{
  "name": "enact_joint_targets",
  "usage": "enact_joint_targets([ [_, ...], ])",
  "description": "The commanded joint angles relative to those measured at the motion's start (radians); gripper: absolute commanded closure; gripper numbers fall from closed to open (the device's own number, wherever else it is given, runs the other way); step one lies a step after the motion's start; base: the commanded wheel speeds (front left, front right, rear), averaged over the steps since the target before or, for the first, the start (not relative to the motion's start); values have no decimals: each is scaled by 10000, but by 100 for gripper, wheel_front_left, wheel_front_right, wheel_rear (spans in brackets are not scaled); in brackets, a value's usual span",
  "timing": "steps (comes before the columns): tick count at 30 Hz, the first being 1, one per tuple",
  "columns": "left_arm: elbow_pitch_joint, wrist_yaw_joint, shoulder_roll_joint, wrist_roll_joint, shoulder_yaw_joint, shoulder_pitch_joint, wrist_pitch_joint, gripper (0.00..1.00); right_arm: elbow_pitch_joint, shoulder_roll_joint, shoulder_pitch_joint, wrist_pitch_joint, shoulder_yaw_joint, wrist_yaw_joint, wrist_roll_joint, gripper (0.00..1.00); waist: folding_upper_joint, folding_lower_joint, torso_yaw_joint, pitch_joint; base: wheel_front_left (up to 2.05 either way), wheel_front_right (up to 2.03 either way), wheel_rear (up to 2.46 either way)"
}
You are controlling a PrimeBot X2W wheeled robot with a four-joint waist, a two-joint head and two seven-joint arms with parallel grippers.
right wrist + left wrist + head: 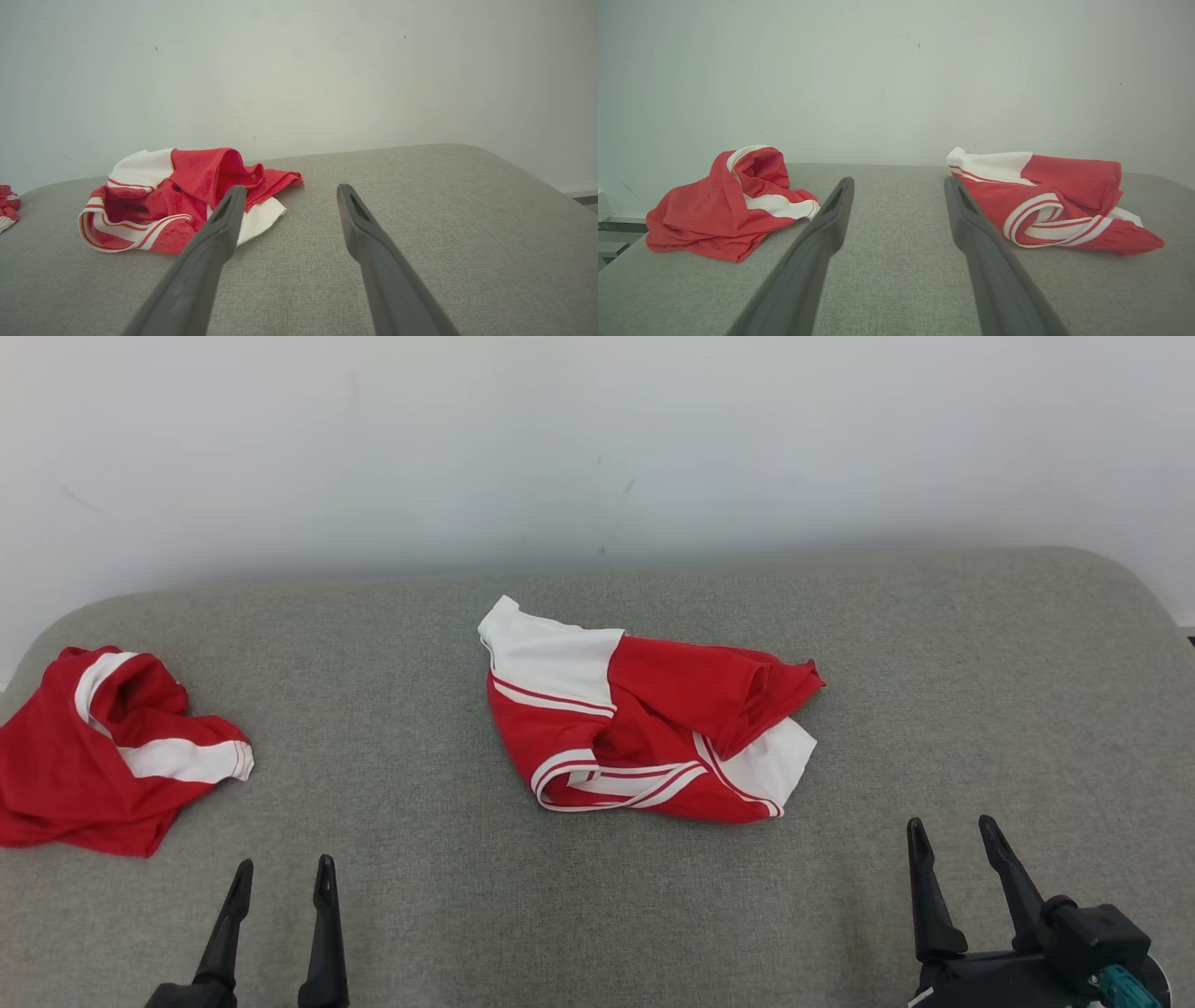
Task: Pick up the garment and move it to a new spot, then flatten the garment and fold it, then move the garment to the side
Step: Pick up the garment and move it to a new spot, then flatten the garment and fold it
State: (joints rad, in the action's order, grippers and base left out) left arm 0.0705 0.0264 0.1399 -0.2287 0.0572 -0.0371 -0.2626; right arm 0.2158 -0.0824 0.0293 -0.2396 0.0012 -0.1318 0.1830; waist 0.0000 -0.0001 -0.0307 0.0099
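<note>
Head view: the crumpled red-and-white garment (644,728) sits mid-way across the grey fabric surface (934,663). It's well ahead of the left gripper (285,863) and right gripper (951,823) and roughly between them. Both sets of jaws are spread wide, holding nothing. A second red garment (93,756) is bunched at the surface's left edge. There's loads of bare grey to the right, up to the rounded corner, and the white wall (597,429) is right behind the far edge.

Left wrist view: jaws wide, only bare fabric between them. The garment (1045,205) lies ahead and off to the right, the other one (724,205) off to the left.

Right wrist view: jaws wide again. The garment (187,200) is ahead-left, with open surface out to the right.
</note>
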Motion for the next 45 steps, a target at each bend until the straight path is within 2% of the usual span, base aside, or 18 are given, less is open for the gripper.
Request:
enact_joint_targets([
  [1,20,4,-38,67,-33,-77,-33,0,16,-48,-76,-59,-6,23,45,0,0,1,-3,15,0,0,0],
  [12,75,241,-331,376,-197,194,-34,0,264,-166,250,-65,87,23,274,0,0,1,139,223,0,0,0],
  [19,158,346,-527,525,-209,414,-34,0,862,-805,1407,276,741,22,279,0,0,1,322,530,0,0,0],
  [27,274,460,-684,673,-56,873,-34,0,2534,-1547,3212,777,1216,23,164,0,0,1,769,1181,0,0,0],
  [33,470,594,-793,753,116,1385,-34,0,4605,-1940,4584,814,1540,22,323,0,0,1,1192,1748,0,0,0],
  [36,572,653,-825,777,194,1595,-34,0,5519,-1979,4941,694,1707,23,406,0,0,1,1405,1878,0,0,0],
  [45,786,734,-869,790,185,1880,-34,0,7241,-1834,5492,241,2260,23,970,0,0,1,1812,1988,0,0,0],
])
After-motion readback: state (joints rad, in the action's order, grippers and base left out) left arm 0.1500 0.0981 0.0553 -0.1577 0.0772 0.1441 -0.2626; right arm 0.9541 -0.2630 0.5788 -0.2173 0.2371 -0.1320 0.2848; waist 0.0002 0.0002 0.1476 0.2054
